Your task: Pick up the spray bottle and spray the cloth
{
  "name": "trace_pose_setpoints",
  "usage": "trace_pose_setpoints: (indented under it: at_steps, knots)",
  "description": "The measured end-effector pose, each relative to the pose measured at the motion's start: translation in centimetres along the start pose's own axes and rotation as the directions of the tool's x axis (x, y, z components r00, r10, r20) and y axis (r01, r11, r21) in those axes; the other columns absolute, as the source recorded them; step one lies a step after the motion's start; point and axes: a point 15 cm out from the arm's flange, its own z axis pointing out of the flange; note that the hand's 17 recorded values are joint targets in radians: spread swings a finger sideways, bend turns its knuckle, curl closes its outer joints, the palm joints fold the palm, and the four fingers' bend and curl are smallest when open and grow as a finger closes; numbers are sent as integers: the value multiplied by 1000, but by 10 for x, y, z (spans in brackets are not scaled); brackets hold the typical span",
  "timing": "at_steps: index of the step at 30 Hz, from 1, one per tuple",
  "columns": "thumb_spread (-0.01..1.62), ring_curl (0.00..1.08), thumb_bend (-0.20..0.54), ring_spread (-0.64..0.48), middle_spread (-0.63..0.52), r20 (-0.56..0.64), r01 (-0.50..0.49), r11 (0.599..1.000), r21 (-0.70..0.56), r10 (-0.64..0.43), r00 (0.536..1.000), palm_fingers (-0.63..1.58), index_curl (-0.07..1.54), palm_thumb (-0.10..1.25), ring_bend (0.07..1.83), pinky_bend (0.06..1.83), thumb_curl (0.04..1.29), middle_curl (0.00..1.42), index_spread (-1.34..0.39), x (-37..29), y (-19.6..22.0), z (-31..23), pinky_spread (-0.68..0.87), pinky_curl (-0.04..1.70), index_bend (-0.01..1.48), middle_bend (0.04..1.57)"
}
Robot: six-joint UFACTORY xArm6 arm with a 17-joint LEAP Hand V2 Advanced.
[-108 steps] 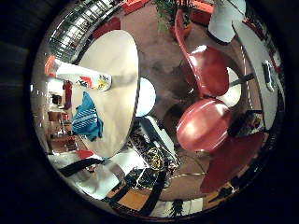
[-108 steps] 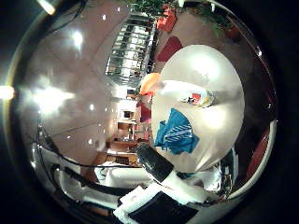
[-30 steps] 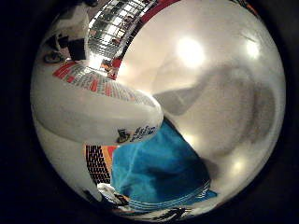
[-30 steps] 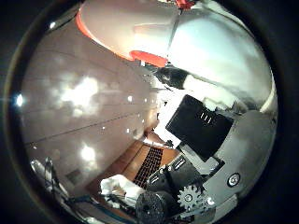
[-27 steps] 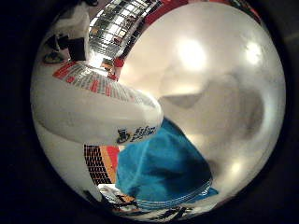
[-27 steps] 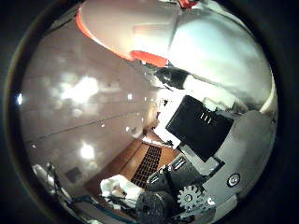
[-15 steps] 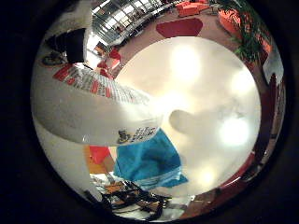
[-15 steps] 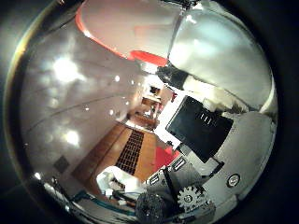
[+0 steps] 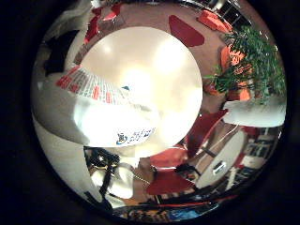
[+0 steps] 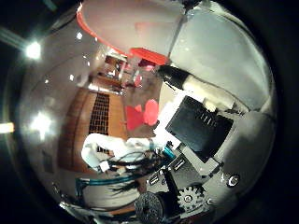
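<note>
The white spray bottle fills much of the right little finger side palm view, its printed label close against the palm. It hangs well above the round white table. In the right thumb side palm view its white body and orange spray head lie against my hand, whose black and white fingers are curled against the bottle. Only a small bit of the blue cloth shows now, past the bottle's upper edge in the right little finger side palm view.
A green potted plant stands on the floor beyond the table. Red chairs stand beside the table. The right thumb side palm view shows the room's ceiling lights and more red chairs far off.
The table has shrunk in the view and the blue cloth has slipped out of sight: my hand has risen and turned, with the bottle still against the palm.
</note>
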Motion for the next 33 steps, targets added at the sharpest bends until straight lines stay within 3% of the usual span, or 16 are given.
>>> trace_pose_setpoints:
  at_steps: [5,11,17,29,33]
  knots:
    - [972,763,-15,-213,-104,-168,81,981,-178,-111,979,1131,753,1064,1361,1055,696,692,-184,-18,17,11,-173,1351,1219,1413]
    - [970,766,-14,-213,-102,-254,102,944,-314,-187,949,1131,750,1051,1359,1040,706,689,-191,-40,32,21,-177,1380,1220,1419]
    - [979,769,-14,-213,-102,-379,124,899,-420,-298,876,1133,748,1045,1356,1029,713,685,-192,-53,31,43,-181,1400,1220,1420]
    - [986,779,-14,-215,-102,-433,53,787,-615,-394,811,1134,746,1031,1355,1020,720,680,-192,-65,61,143,-187,1418,1220,1422]
    - [987,781,-14,-216,-102,-453,32,788,-615,-387,803,1135,746,1031,1353,1018,720,679,-192,-65,59,150,-189,1421,1220,1422]
